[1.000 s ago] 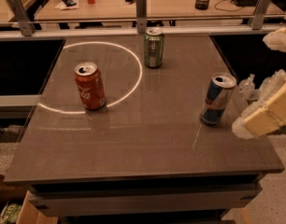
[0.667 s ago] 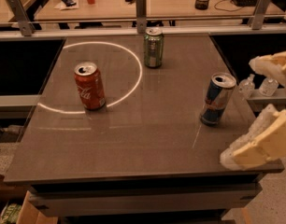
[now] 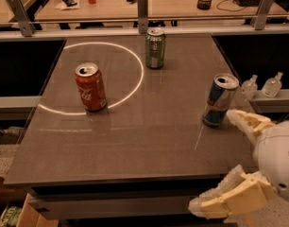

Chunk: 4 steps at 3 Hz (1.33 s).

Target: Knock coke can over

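The coke can point(image 3: 90, 87), red with white script and a silver top, stands upright on the left half of the dark table point(image 3: 135, 145), on the rim of a bright ring of light. My gripper point(image 3: 211, 160) is at the table's front right corner, far to the right of the coke can and nearer than it. Its two cream fingers are spread wide apart and hold nothing. The upper finger point(image 3: 246, 119) reaches close beside the blue-and-silver can.
A green can point(image 3: 155, 48) stands upright at the back centre. A slim blue-and-silver can point(image 3: 219, 100) stands at the right edge. Two small clear bottles point(image 3: 261, 85) sit on a ledge to the right. A metal rail with posts point(image 3: 142, 11) runs behind the table.
My gripper has moved down and to the left, to the table's front right corner, with its fingers still spread wide. The three cans have not moved.
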Available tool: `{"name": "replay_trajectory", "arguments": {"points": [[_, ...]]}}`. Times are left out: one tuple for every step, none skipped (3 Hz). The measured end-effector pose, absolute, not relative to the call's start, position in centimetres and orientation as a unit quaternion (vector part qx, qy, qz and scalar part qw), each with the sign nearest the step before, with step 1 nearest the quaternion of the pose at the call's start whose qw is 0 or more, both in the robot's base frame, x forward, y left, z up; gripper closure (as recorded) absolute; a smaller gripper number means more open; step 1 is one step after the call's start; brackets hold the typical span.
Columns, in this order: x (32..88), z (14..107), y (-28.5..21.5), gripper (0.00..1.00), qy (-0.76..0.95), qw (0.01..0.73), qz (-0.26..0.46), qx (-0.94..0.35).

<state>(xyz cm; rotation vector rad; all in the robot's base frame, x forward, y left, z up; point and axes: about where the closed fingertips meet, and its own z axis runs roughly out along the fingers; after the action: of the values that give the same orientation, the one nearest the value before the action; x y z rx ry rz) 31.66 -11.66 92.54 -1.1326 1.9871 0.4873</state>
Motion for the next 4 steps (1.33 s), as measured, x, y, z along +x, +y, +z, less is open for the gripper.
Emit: {"name": "replay_trajectory", "arguments": {"points": [[31.3,91.7,-11.0,0.0,0.782,0.393,0.215,-0.434],[31.4,91.7,-11.0,0.0,0.781,0.393,0.213,-0.436],[32.3,91.1,-9.2,0.0,0.773,0.409,0.22,-0.432],[34.6,91.0,-5.9,0.0,0.749,0.441,0.233,-0.436]]}}
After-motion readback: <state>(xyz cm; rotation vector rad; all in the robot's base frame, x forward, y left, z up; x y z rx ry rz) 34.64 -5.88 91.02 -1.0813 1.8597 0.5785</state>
